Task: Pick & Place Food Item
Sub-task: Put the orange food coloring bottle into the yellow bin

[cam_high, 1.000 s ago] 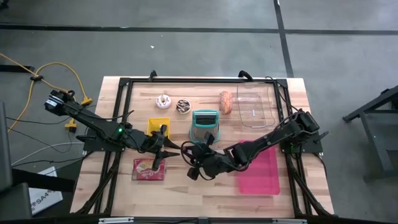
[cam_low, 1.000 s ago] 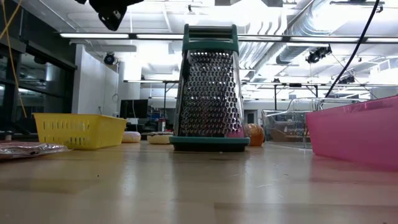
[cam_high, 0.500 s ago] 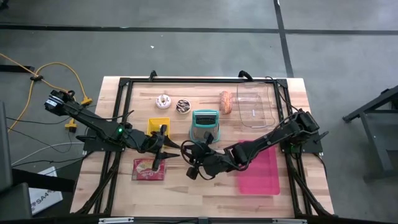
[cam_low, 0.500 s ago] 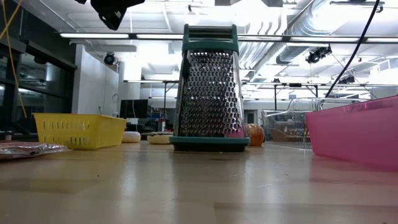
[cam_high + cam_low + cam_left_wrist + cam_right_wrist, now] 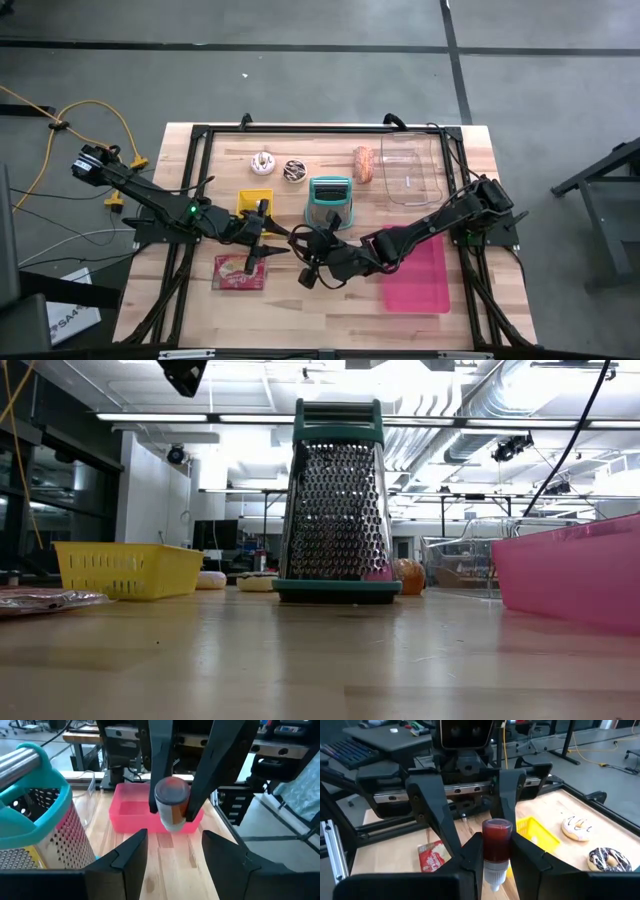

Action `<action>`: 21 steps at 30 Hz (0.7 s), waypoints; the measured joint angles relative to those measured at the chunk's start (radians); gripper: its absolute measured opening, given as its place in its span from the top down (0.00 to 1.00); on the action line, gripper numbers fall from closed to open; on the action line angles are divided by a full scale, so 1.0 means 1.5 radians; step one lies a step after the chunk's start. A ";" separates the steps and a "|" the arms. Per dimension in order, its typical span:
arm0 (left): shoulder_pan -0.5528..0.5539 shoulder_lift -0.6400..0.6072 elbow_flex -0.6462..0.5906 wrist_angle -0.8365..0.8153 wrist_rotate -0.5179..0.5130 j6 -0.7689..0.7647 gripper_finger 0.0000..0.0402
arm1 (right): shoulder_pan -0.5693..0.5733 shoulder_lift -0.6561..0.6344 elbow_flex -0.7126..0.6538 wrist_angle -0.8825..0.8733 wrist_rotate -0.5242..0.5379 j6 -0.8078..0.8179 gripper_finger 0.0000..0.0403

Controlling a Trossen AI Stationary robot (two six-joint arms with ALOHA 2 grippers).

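Note:
A small red sauce bottle (image 5: 495, 845) with a white cap hangs in mid-air over the middle of the table, cap end down. My right gripper (image 5: 496, 862) is shut on it. It reaches in from the table's right and shows in the high view too, right gripper (image 5: 308, 262). My left gripper (image 5: 172, 852) faces it from the table's left. Its fingers (image 5: 434, 817) are open and stand on either side of the bottle (image 5: 172, 809) without touching it. The bottle does not show plainly in the high view. My right gripper pinches the bottle's body (image 5: 496, 851) between its two fingers (image 5: 470, 854), about halfway along its length. The fingers come nearly level from the table's right and lie across the bottle. The bottle stands about upright with the cap down, lifted clear of the table.
A teal-framed grater (image 5: 330, 201) stands just beyond the grippers, and a yellow basket (image 5: 255, 200) sits to its left. A pink tray (image 5: 416, 272) lies at the right and a clear container (image 5: 410, 170) at the far right. Two doughnuts (image 5: 278, 166), a bread roll (image 5: 363, 165) and a red packet (image 5: 238, 272) lie around.
My left gripper has opened wider, and the bottle stays in my right gripper's hold. Both arms have kept their places. In the low view the dark gripper part at the top edge has risen a little.

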 joint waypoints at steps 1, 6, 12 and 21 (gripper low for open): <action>0.000 0.000 0.000 0.003 0.000 0.000 0.54 | 0.000 0.000 0.000 0.004 0.000 -0.002 0.83; 0.000 0.000 0.000 0.015 0.000 0.002 0.54 | 0.000 0.000 0.000 0.030 -0.001 -0.020 0.83; 0.000 0.000 0.000 0.039 0.000 0.002 0.54 | 0.000 0.000 0.000 0.056 -0.001 -0.038 0.83; 0.001 0.000 0.000 0.059 0.000 0.015 0.54 | 0.000 0.000 0.000 0.083 -0.001 -0.055 0.83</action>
